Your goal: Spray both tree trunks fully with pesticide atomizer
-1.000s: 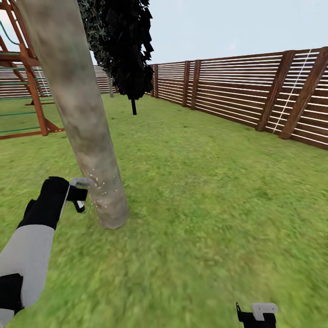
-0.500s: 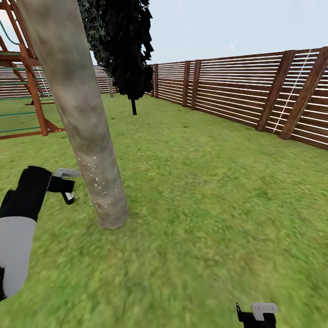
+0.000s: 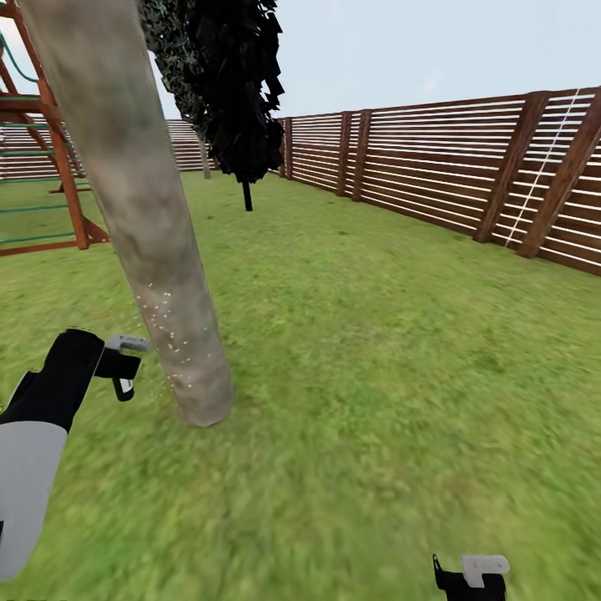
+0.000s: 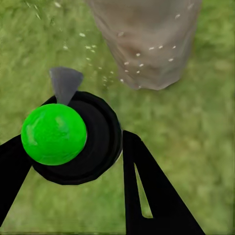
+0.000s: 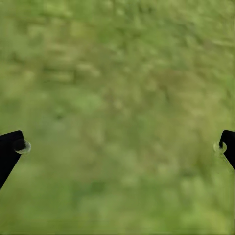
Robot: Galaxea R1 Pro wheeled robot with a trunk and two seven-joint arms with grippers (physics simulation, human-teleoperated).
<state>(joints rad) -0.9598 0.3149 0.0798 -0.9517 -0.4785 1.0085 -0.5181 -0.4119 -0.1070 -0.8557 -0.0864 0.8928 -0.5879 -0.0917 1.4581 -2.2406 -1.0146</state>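
A thick, pale grey-brown tree trunk point(image 3: 159, 250) leans up from the lawn at the left, with whitish pesticide specks point(image 3: 163, 315) on its lower bark. Just left of the trunk's base, a short gap away, my left gripper point(image 3: 125, 365) is shut on the pesticide atomizer point(image 3: 123, 386). In the left wrist view the atomizer point(image 4: 95, 142) is a round black body with a bright green ball and a grey nozzle aimed toward the speckled trunk point(image 4: 147, 44), and the left gripper point(image 4: 78, 142) clasps it. My right gripper point(image 3: 472, 576) hangs low over grass, its fingertips point(image 5: 17, 146) wide apart and open.
A black cone-shaped conifer point(image 3: 234, 92) stands behind the trunk. A brown slatted fence point(image 3: 467, 167) runs along the right and back. A wooden play frame point(image 3: 63, 175) rises at the far left. Open lawn point(image 3: 376, 351) stretches to the right of the trunk.
My left gripper drew back from the trunk to the left with the atomizer, rose, then dropped slightly. The specks now reach higher up the bark. The view has shifted a little.
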